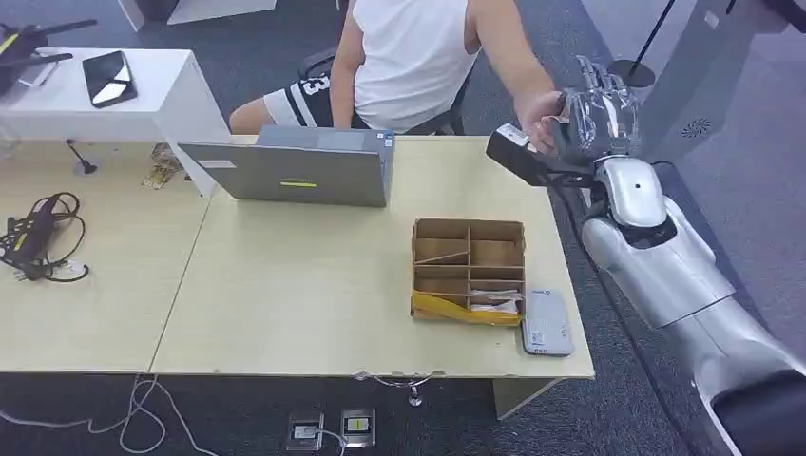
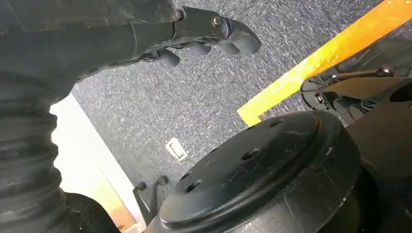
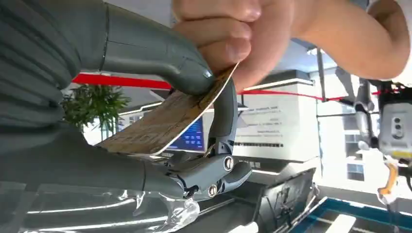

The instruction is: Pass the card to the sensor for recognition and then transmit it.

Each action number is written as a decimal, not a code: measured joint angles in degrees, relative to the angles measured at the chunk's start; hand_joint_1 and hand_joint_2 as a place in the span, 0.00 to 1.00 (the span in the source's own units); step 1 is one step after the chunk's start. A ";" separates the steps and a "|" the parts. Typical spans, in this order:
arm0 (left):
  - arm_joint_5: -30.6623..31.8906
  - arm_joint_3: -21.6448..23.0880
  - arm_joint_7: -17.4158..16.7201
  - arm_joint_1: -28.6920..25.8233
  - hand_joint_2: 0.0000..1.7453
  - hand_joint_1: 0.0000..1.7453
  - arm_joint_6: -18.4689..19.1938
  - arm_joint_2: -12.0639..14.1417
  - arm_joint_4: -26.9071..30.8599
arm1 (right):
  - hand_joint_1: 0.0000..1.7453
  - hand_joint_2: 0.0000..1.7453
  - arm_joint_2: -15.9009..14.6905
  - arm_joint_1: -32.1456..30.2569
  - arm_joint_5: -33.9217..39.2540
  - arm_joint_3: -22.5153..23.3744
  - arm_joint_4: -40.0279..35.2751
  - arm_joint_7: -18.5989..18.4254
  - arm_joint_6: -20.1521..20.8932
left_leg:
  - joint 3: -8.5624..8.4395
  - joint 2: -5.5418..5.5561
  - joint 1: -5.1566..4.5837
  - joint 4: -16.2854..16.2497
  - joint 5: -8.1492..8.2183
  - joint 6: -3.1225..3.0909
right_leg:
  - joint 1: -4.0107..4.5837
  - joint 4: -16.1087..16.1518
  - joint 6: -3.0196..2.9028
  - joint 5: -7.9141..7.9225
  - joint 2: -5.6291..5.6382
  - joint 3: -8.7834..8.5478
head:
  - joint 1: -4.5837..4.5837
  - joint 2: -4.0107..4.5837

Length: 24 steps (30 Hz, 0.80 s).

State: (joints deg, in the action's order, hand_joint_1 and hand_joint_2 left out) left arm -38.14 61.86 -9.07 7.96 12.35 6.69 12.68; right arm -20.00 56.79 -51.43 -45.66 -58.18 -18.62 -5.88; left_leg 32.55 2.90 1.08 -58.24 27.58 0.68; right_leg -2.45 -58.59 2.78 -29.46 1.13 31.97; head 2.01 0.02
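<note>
The card [image 3: 167, 124] sits in the right hand [image 3: 145, 111], pinched between the thick grey thumb on its upper face and the darker fingers [image 3: 224, 114] under it; a person's hand [image 3: 238, 39] grips the card's far edge at the same moment, fingertips on top just beside the robot's thumb. In the head view the right hand [image 1: 594, 119] is raised off the far right corner of the tabletop [image 1: 314, 285], palm toward the seated person [image 1: 409, 57], whose hand [image 1: 540, 119] meets it there. The card's printed face is too blurred to read.

On the tabletop, the grey card sensor [image 1: 546, 324] lies flat at the near right edge, touching the right side of a cardboard divider box [image 1: 468, 271] that holds a few light cards in its near compartment. A grey laptop [image 1: 295, 169] stands open at the far side, in front of the person.

The left hand [image 2: 209, 34] hangs over grey carpet [image 2: 160, 102], fingers curled in and holding nothing
</note>
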 joint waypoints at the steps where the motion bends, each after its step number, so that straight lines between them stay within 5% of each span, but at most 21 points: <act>1: 0.00 0.04 0.00 0.00 1.00 0.00 0.00 0.00 0.00 | 1.00 1.00 0.66 0.23 -0.26 -0.28 1.55 -0.15 -0.28 | 0.00 0.01 0.00 0.00 0.00 0.00 | 0.00 0.00 0.00 0.00 -0.01 0.00 | 0.00 0.00; 3: 0.00 0.20 0.00 -0.01 1.00 0.00 0.00 0.00 0.00 | 1.00 1.00 1.88 0.45 -0.44 -0.87 4.09 -0.52 -0.85 | -0.01 0.00 0.00 0.00 0.00 0.00 | 0.00 0.00 0.00 0.00 0.00 0.00 | -0.02 0.00; 4: 0.00 0.44 0.00 0.00 1.00 0.00 0.00 0.00 0.00 | 0.68 1.00 2.29 0.53 -0.44 -1.11 5.31 -0.59 -1.05 | -0.01 -0.01 0.00 0.00 0.00 0.00 | 0.00 0.01 0.00 0.00 0.01 0.01 | -0.02 0.00; 5: 0.00 0.63 0.00 0.00 1.00 0.00 0.00 0.00 0.00 | 0.50 1.00 2.77 0.59 -0.48 -1.33 6.62 -0.65 -1.22 | -0.02 -0.01 0.00 0.00 0.00 0.00 | 0.00 0.00 0.00 0.00 0.01 0.00 | 0.00 0.00; 6: 0.00 0.90 0.00 0.00 1.00 0.00 0.00 0.00 0.00 | 0.13 1.00 3.12 0.61 -0.48 -1.50 7.57 -0.70 -1.37 | -0.02 0.00 0.00 0.00 0.00 0.00 | 0.00 0.01 0.00 0.00 0.00 0.00 | 0.00 0.00; 7: 0.00 0.92 0.00 0.00 1.00 0.00 0.00 0.02 0.00 | 0.00 1.00 3.32 0.61 -0.48 -1.74 8.20 -0.74 -1.49 | -0.02 0.00 0.00 -0.01 0.00 0.00 | 0.00 0.01 0.00 0.00 0.00 0.00 | 0.00 0.00; 21: -0.02 1.25 0.00 0.00 1.00 0.00 0.00 0.02 0.00 | 0.00 1.00 4.61 0.62 -0.17 -2.45 13.11 -1.92 -3.85 | -0.03 -0.02 0.00 -0.01 0.00 0.00 | 0.00 0.02 0.00 0.00 0.02 0.02 | -0.02 0.00; 24: -0.07 1.38 -0.02 0.00 1.00 0.00 0.00 0.04 0.00 | 0.00 1.00 4.61 0.54 1.09 -2.21 12.76 -0.83 -7.32 | -0.04 -0.03 0.00 -0.01 0.00 0.00 | 0.00 0.01 -0.01 0.01 0.04 0.02 | -0.02 0.00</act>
State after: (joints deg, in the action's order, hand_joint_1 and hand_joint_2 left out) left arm -38.21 63.23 -9.09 7.96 12.35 6.73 12.68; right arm -15.39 57.34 -50.34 -47.87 -45.42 -19.45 -13.20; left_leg 32.51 2.86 1.08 -58.25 27.58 0.68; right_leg -2.46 -58.58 2.77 -29.45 1.17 31.99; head 1.99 0.02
